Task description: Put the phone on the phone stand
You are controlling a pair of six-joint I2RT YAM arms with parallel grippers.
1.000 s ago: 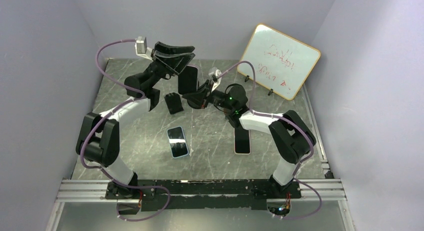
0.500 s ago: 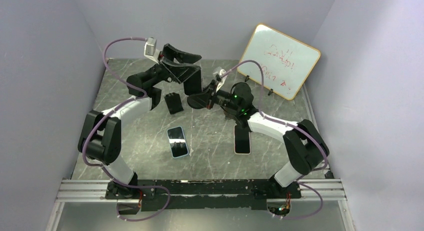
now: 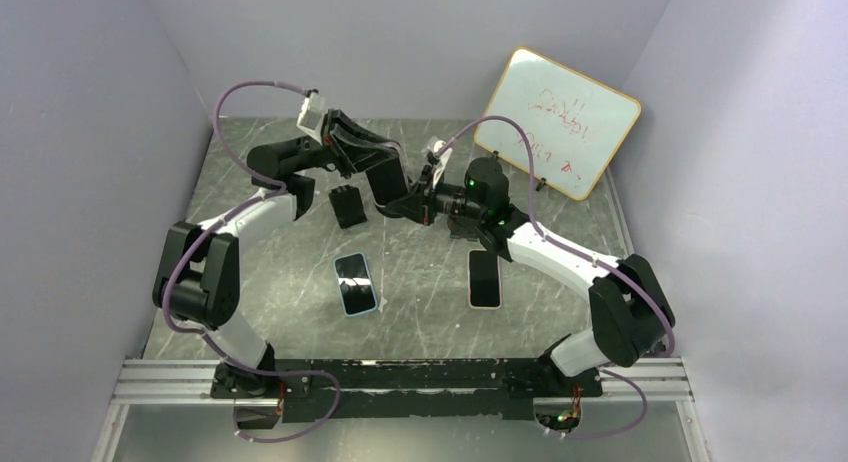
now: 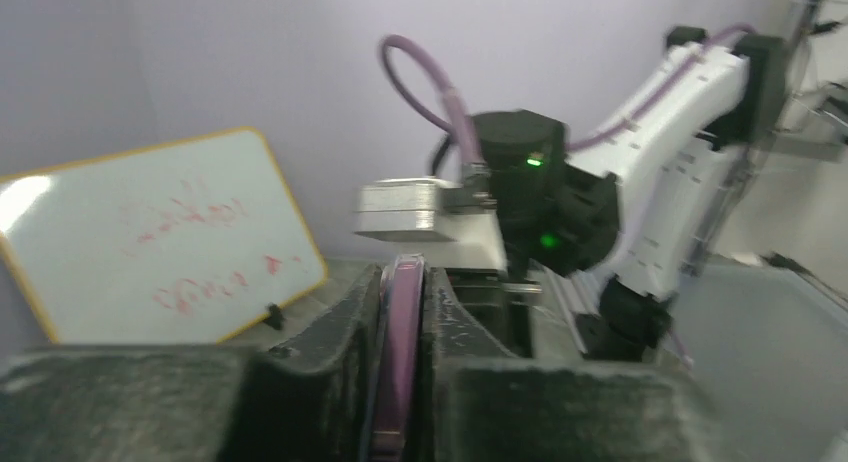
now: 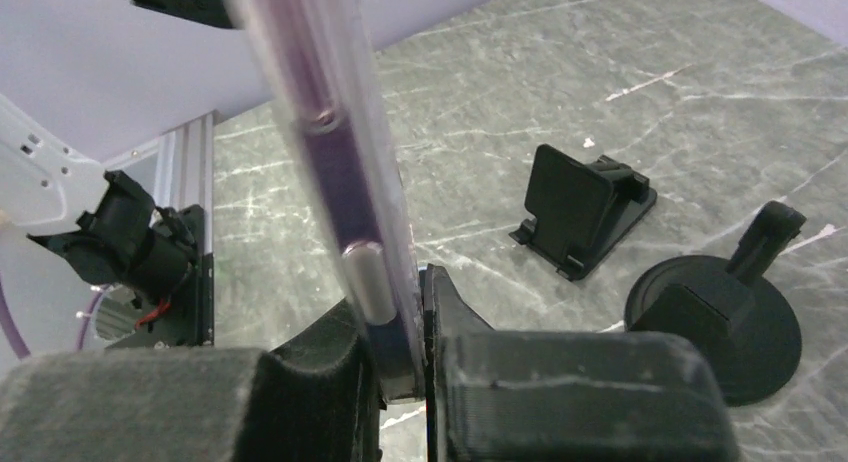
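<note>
Hanging above the far middle of the desk (image 3: pixel 425 282), the phone (image 3: pixel 381 180) is pinched by both arms at once. The left end effector (image 4: pixel 402 287) is clenched on one edge, and the right end effector (image 5: pixel 400 327) is clenched on its lower end. Its long axis stands steep, leaning slightly. The phone stand (image 5: pixel 583 210), a small black folding wedge, sits below and left of the phone, on the left arm's side, so that arm looks better placed to deliver. A round-based holder (image 5: pixel 715 322) stands just right of the stand, almost under the end effectors, and may obstruct a descent. Nearer, a blue-cased phone (image 3: pixel 355 283) and a pale phone (image 3: pixel 485 280) lie flat. A whiteboard (image 3: pixel 557 122) leans far right.
</note>
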